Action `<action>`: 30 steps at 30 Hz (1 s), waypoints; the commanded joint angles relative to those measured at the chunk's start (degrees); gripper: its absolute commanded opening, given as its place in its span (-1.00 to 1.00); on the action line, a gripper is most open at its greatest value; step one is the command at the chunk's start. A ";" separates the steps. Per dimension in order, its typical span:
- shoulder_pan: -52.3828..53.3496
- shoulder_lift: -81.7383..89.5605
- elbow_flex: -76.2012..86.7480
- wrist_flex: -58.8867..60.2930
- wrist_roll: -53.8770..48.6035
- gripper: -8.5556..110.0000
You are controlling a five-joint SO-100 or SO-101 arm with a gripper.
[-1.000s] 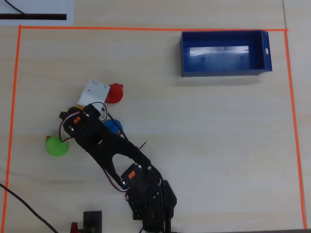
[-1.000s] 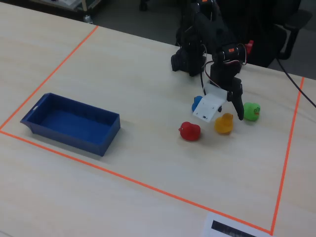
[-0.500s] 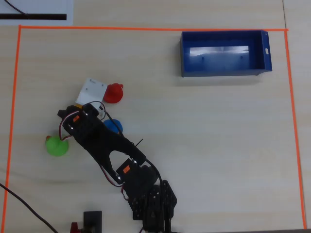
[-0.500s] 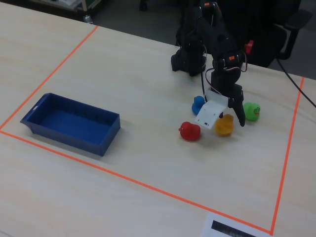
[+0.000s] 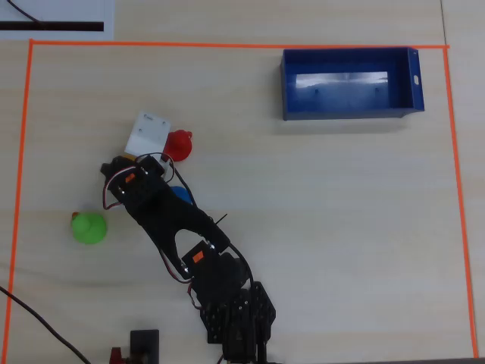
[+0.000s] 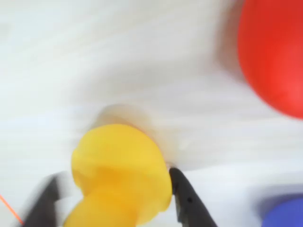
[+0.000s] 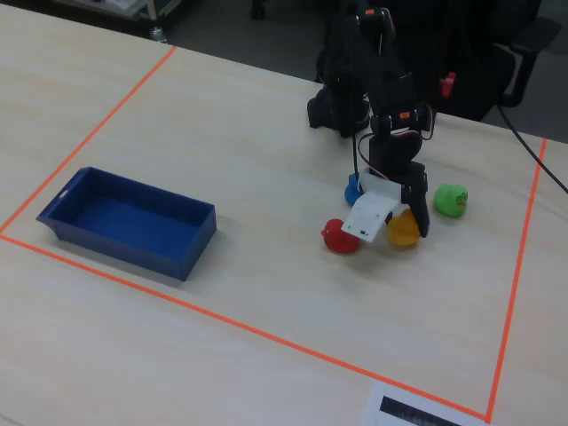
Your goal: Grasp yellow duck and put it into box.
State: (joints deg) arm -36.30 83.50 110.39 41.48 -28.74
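The yellow duck (image 6: 118,175) sits on the table between my gripper's (image 6: 112,177) two dark fingers in the wrist view. The right finger (image 6: 184,198) touches its side. The left finger (image 6: 45,203) is blurred, with a thin gap to the duck. In the fixed view the gripper (image 7: 406,222) points down over the yellow duck (image 7: 404,231). In the overhead view the duck is hidden under the arm (image 5: 148,189). The dark blue box (image 5: 348,108) stands far off at the upper right and is empty; it also shows in the fixed view (image 7: 133,244).
A red duck (image 5: 179,144) lies just beside the gripper, also in the wrist view (image 6: 274,56). A blue duck (image 7: 353,189) is by the arm and a green duck (image 5: 89,227) to its left. Orange tape (image 5: 227,44) borders the work area.
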 commanded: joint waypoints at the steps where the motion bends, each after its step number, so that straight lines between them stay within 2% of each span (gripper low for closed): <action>1: 0.70 0.18 -0.09 -1.14 0.88 -0.86; 6: 1.05 2.02 0.62 1.05 1.05 -0.86; 10: 4.83 11.60 -3.08 11.07 0.35 -0.86; 15: 18.19 24.43 -20.92 27.77 -6.59 -0.86; 19: 32.43 25.40 -33.40 31.38 -14.06 -0.86; 22: 43.24 23.73 -34.37 24.79 -20.39 -0.86; 25: 52.65 22.06 -28.04 9.93 -24.79 -0.86; 30: 60.03 18.98 -13.62 -12.48 -30.41 -0.86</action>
State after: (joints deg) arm 19.60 102.57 93.25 37.88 -56.16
